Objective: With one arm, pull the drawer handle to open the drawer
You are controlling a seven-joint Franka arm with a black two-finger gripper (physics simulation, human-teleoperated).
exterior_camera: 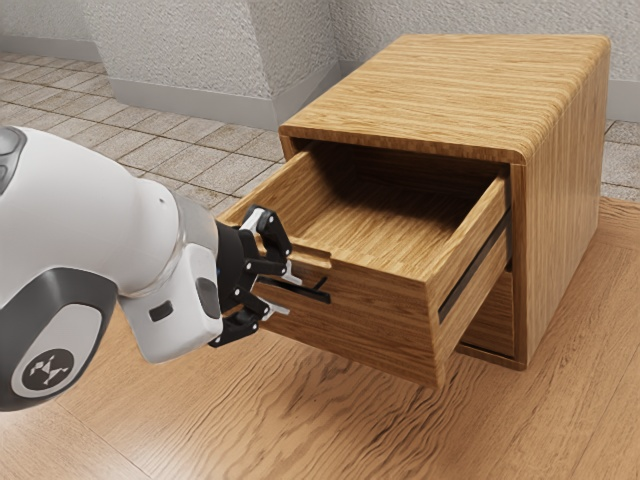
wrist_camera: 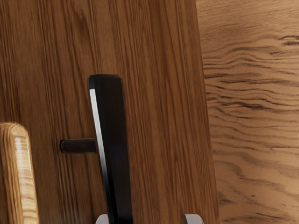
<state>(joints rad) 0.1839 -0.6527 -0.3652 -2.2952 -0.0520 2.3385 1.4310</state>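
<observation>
The wooden cabinet [exterior_camera: 470,95] stands on the floor with its upper drawer [exterior_camera: 375,320] pulled well out, and the drawer's inside is empty. A black bar handle [exterior_camera: 308,292] sits on the drawer front. My gripper [exterior_camera: 282,290] is at that handle, one finger above it and one below. In the wrist view the handle [wrist_camera: 110,154] runs along the drawer front [wrist_camera: 51,70] on a short post [wrist_camera: 77,145]. One fingertip [wrist_camera: 103,218] lies against the bar and the other fingertip [wrist_camera: 192,218] stands apart from it, so my gripper [wrist_camera: 147,219] is open around the handle.
A lower compartment [exterior_camera: 495,325] sits under the pulled-out drawer. Wooden floor [exterior_camera: 330,420] spreads in front of the cabinet, and the floor [wrist_camera: 252,116] also shows beside the drawer front. Tiled ground [exterior_camera: 150,140] and grey walls lie behind.
</observation>
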